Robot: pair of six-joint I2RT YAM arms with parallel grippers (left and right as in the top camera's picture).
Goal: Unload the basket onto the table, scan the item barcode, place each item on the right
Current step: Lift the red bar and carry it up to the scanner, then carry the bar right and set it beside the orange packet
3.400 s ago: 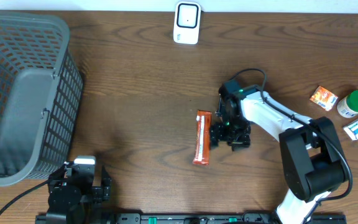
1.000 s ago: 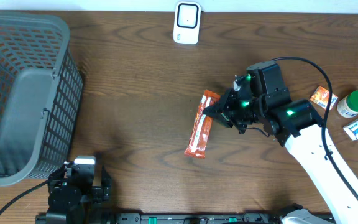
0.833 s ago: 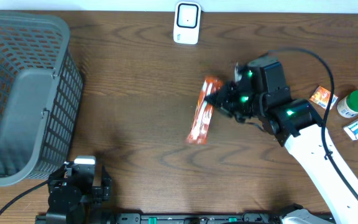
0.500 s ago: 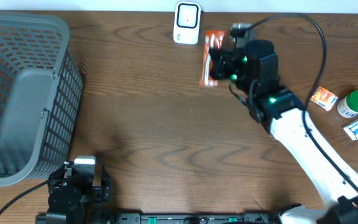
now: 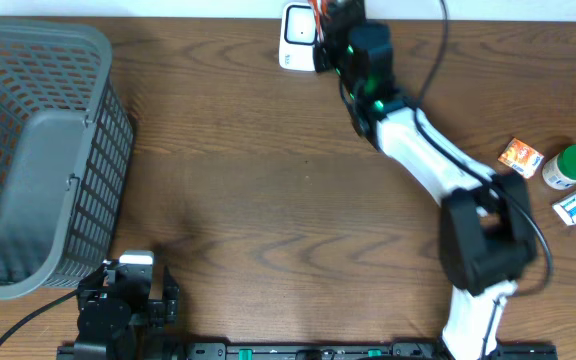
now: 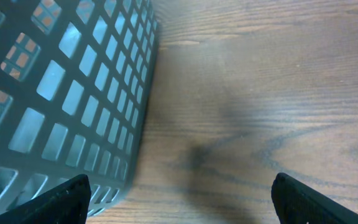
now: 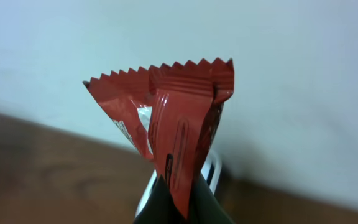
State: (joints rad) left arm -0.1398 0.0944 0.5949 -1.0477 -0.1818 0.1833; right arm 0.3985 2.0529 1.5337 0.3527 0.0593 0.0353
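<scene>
— Where is the snack wrapper [image 7: 179,118] right now?

— At the table's [image 5: 268,180] far edge, pinched at its lower end by the right gripper [image 5: 328,20], whose fingers are pressed together on it. The red pack stands upright, its long axis running away from the fingers and its crimped end on top.

— And the scanner [image 5: 296,38]?

— Just beside it. From the wrist view, a white sliver of the scanner shows right behind the pack, low down. The coming move likely turns on facing the barcode toward the scanner, but which side carries the barcode cannot be told.

— Could the other arm help?

— Hardly. The left gripper [image 6: 182,199] rests at the near edge, fingers spread wide and holding nothing, next to the basket [image 6: 73,93] and well apart from the scanner.
</scene>
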